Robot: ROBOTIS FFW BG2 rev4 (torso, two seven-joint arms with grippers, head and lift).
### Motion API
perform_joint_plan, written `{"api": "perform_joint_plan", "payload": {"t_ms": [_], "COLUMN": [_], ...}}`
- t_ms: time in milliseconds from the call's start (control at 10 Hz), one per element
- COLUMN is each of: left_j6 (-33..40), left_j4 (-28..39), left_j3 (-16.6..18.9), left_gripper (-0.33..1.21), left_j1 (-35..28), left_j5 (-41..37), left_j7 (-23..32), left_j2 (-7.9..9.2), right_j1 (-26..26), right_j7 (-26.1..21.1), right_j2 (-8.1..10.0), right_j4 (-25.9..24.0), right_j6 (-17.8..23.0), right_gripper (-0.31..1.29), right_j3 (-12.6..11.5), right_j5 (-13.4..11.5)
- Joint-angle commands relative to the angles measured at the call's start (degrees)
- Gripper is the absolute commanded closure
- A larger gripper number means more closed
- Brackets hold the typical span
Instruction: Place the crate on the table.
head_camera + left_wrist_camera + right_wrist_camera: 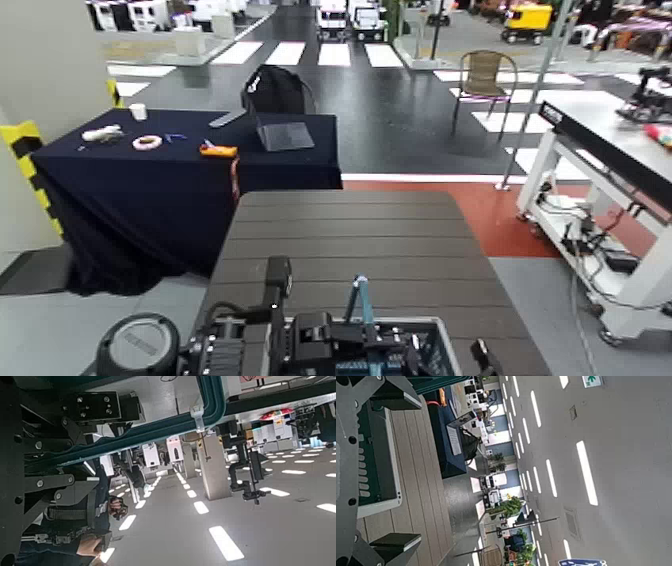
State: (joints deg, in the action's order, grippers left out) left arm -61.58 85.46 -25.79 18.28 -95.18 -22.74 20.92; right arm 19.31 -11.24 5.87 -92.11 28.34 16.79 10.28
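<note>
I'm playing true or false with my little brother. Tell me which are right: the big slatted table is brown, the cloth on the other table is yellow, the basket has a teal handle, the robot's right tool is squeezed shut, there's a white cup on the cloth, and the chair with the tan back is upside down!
1. The slatted table is brown. True.
2. The cloth is yellow. False: it is dark navy.
3. The basket has a teal handle. True.
4. The right tool is squeezed shut. False: it is open, its jaws wide apart.
5. A white cup is on the cloth. True.
6. The tan-backed chair is upside down. False: it stands upright.
</note>
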Motion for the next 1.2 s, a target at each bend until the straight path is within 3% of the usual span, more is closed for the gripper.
{"api": "perform_joint_plan", "payload": {"t_ms": [100, 400, 800, 1200], "left_j6": [0.0, -0.1, 0.1, 1.3], "left_j4": [0.0, -0.8, -5.6, -12.0], "left_j3": [0.1, 0.1, -2.4, -3.9], "left_gripper": [1.2, 1.2, 1.2, 1.2], "left_j1": [0.0, 0.4, 5.1, 10.6], "left_j5": [0.0, 0.0, 1.1, 7.2], "left_j7": [0.1, 0.2, -0.3, -5.9], "left_j2": [0.0, 0.0, -0.7, -2.2], "right_j1": [0.0, -0.1, -0.3, -0.6], "right_j7": [0.0, 0.0, 0.0, 0.0], "right_j2": [0.02, 0.02, 0.19, 0.37], "right_j4": [-0.1, 0.0, 0.3, 0.3], "right_j6": [0.0, 0.1, 0.3, 0.5], "right_gripper": [0.13, 0.13, 0.13, 0.13], "right_j3": [0.0, 0.0, 0.2, 0.4], "right_j5": [0.0, 0.0, 0.1, 0.1]}}
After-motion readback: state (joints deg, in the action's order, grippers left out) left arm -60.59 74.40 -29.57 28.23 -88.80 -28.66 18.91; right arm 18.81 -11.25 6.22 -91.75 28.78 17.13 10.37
